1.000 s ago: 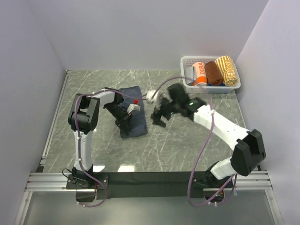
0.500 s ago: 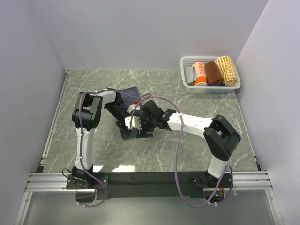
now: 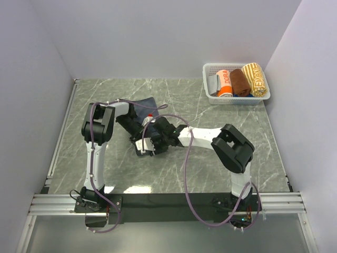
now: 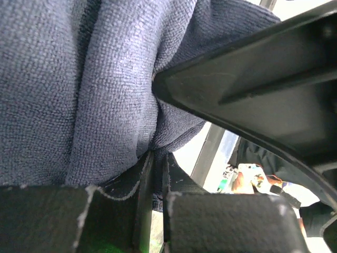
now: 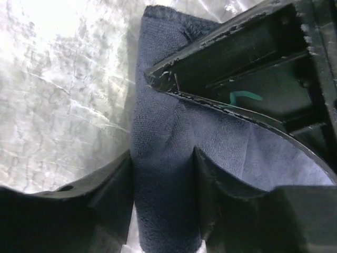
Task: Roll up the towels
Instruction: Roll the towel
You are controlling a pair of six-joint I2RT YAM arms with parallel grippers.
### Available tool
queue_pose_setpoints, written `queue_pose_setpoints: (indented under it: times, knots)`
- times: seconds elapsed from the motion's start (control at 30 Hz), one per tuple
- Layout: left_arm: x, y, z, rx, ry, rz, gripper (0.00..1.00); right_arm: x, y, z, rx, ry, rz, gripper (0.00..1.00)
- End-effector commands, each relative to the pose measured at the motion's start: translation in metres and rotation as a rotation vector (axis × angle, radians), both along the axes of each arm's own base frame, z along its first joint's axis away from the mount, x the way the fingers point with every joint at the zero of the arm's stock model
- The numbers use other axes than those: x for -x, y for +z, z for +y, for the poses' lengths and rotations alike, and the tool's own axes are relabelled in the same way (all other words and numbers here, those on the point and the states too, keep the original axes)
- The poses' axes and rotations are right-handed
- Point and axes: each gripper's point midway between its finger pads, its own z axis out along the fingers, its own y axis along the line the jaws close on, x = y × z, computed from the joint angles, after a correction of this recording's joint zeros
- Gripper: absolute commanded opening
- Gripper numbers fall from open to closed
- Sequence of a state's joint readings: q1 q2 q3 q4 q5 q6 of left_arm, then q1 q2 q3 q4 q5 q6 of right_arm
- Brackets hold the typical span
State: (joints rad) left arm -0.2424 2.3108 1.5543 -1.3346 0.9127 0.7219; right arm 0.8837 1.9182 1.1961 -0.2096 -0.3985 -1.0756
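The dark navy towel [image 3: 145, 103] lies on the marble table left of centre, its near end bunched up under both grippers. My left gripper [image 3: 138, 138] is shut on a thin fold of the towel [image 4: 79, 79], pinched between its fingertips [image 4: 158, 174]. My right gripper [image 3: 149, 143] reaches in from the right. Its fingers [image 5: 113, 184] press on both sides of a thick rolled edge of the towel [image 5: 163, 132], and this gripper [image 5: 163, 203] is still closing on it. The two grippers sit close together, and the top view hides the cloth beneath them.
A white lattice basket [image 3: 207, 68] stands at the back right with an orange-and-white, a brown and a yellow rolled cloth in it. Grey walls close in the table on the left, back and right. The right arm's elbow [image 3: 231, 147] lies low across the middle.
My right arm swung left from mid-table onto the towel's near end and its jaws began to close round the rolled edge. My left gripper kept its pinch in place.
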Motion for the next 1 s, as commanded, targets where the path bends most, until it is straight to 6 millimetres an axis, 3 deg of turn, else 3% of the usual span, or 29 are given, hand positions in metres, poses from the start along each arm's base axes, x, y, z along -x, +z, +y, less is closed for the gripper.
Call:
queue_pose_setpoints:
  times: [0.0, 0.1, 0.17, 0.37, 0.43, 0.7, 0.73, 0.8, 0.83, 0.87, 0.9, 0.93, 0.97]
  knots:
    - [-0.022, -0.034, 0.018, -0.039, -0.073, -0.176, 0.04, 0.006, -0.011, -0.004, 0.062, 0.036, 0.032, 0.46]
    - [-0.026, -0.03, 0.02, -0.034, -0.046, -0.199, 0.08, 0.014, -0.011, -0.005, 0.1, 0.012, 0.124, 0.1]
    - [-0.036, -0.022, 0.021, -0.015, 0.003, -0.233, 0.17, 0.024, -0.003, -0.007, 0.104, -0.007, 0.235, 0.0]
    - [-0.067, 0.008, 0.042, 0.024, 0.196, -0.291, 0.36, 0.05, -0.001, -0.017, 0.136, -0.045, 0.439, 0.0]
    - [-0.074, 0.025, 0.048, 0.055, 0.268, -0.295, 0.38, 0.049, -0.003, -0.017, 0.135, -0.066, 0.487, 0.0]
    - [-0.1, 0.065, 0.115, 0.081, 0.522, -0.408, 0.45, 0.026, -0.004, -0.012, 0.141, -0.234, 0.814, 0.0]
    - [-0.108, 0.082, 0.124, 0.065, 0.543, -0.503, 0.45, 0.023, -0.003, -0.011, 0.131, -0.246, 0.84, 0.0]
    - [-0.108, 0.095, 0.137, 0.015, 0.563, -0.599, 0.47, 0.016, -0.004, -0.012, 0.114, -0.284, 0.904, 0.0]
    - [-0.108, 0.124, 0.142, -0.014, 0.557, -0.738, 0.48, 0.014, -0.004, -0.012, 0.111, -0.293, 0.921, 0.0]
    - [-0.117, 0.134, 0.152, -0.074, 0.555, -0.865, 0.51, 0.012, -0.004, -0.014, 0.105, -0.307, 0.958, 0.0]
    - [-0.113, 0.135, 0.156, -0.108, 0.558, -0.924, 0.54, 0.011, -0.005, -0.014, 0.103, -0.313, 0.971, 0.0]
    - [-0.109, 0.166, 0.16, -0.128, 0.553, -1.068, 0.59, 0.009, -0.004, -0.013, 0.099, -0.317, 0.979, 0.0]
    - [-0.111, 0.176, 0.162, -0.147, 0.541, -1.157, 0.73, 0.008, -0.008, -0.014, 0.1, -0.335, 1.01, 0.0]
